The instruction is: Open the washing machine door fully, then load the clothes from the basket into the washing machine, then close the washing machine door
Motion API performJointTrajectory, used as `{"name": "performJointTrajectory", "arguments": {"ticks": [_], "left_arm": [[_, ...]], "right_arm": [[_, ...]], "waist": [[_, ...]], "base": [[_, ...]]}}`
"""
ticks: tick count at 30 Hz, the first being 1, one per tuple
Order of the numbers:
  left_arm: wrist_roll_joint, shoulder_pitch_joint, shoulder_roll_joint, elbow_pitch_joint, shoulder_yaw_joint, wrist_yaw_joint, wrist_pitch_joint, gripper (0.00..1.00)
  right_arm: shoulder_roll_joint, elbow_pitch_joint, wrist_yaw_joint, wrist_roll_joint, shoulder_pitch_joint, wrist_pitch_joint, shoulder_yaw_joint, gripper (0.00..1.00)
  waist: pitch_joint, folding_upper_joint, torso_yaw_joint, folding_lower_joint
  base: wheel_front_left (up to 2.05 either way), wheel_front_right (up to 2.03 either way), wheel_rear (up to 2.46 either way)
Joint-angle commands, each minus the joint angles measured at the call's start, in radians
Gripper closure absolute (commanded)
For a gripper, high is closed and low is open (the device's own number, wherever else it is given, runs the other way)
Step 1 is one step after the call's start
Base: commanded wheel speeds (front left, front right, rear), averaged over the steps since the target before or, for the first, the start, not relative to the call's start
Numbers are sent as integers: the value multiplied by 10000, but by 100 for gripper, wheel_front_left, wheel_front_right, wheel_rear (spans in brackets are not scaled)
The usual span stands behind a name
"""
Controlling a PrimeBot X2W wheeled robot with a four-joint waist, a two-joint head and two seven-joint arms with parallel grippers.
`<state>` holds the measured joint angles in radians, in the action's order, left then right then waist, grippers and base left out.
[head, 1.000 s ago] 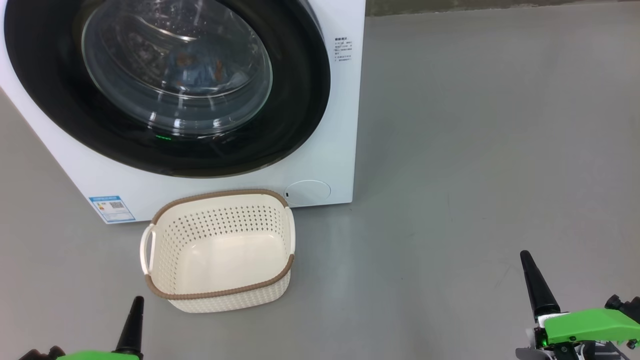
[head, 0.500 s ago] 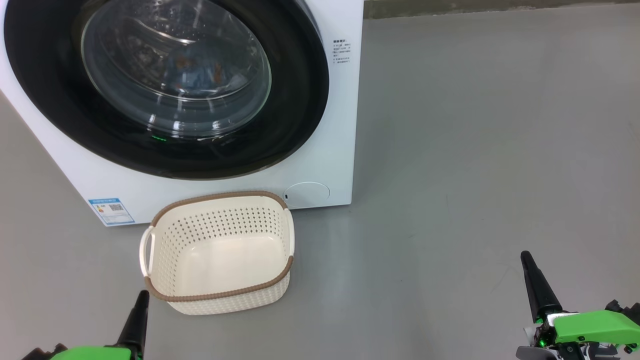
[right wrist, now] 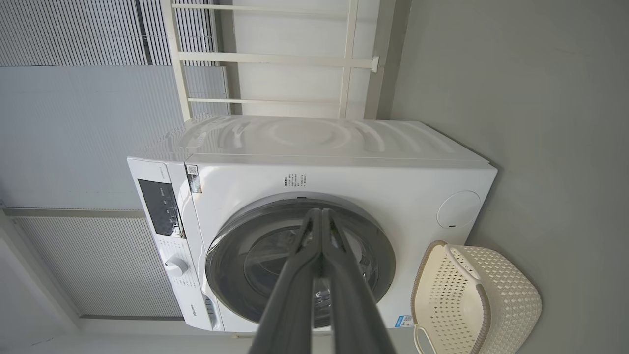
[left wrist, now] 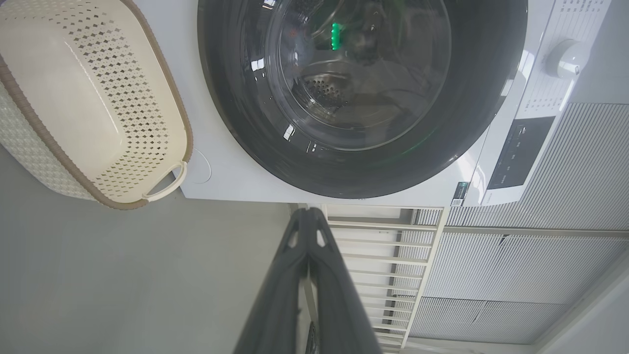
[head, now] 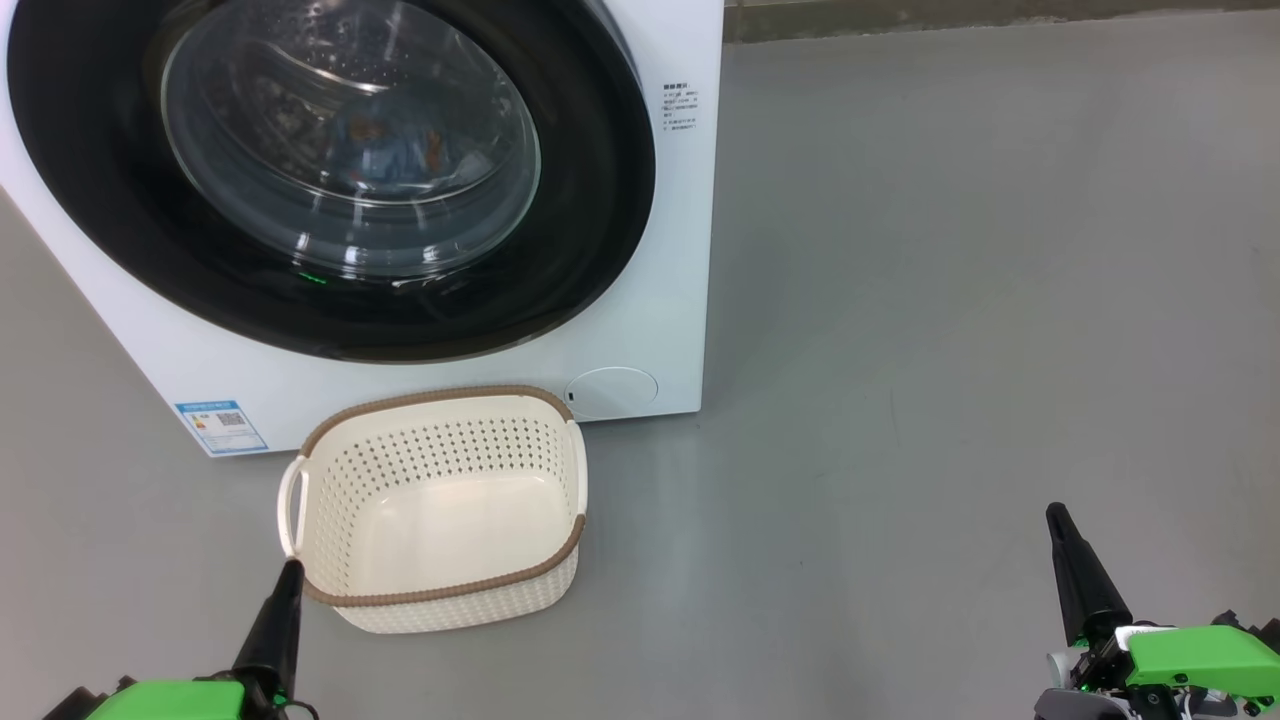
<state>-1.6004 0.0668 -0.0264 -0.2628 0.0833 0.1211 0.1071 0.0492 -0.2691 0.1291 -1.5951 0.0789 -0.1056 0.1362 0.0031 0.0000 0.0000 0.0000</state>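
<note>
At the far left, the left fingers (head: 286, 590) are pressed together into one dark point. In the head view their tip sits by the near left corner of the basket (head: 440, 590). In the left wrist view, grey floor (left wrist: 147, 275) shows between the two, so they are apart.

Just behind, low on the white washing machine (head: 680, 260), is a blue label (head: 222, 426) with a little square code. Its words are too small to read.

The cream basket stands on the floor, right in front of the machine, with its brown rim up.

Above it, the washing machine door (head: 600, 200) is shut. Through the round glass you can see the clothes (head: 385, 145) inside the drum, blue with orange spots.

To the right are a round hatch (head: 612, 392) down low and some tiny black writing (head: 679, 107) up high. It cannot be read.

Far right, the right fingers (head: 1068, 555) are pressed together too. They hold nothing and are well apart from the basket and the machine.
</note>
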Motion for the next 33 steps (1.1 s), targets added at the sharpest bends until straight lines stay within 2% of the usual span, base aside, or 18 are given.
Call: {"name": "performJointTrajectory", "arguments": {"ticks": [1, 33], "left_arm": [[-84, 413, -238, 173, 302, 96, 59, 100], [-84, 413, -238, 174, 302, 96, 59, 100]], "right_arm": [[11, 243, 16, -128, 292, -84, -215, 100], [10, 243, 16, -131, 291, -80, -220, 100]], "waist": [[0, 0, 0, 0], [0, 0, 0, 0]], "base": [[0, 0, 0], [0, 0, 0]]}}
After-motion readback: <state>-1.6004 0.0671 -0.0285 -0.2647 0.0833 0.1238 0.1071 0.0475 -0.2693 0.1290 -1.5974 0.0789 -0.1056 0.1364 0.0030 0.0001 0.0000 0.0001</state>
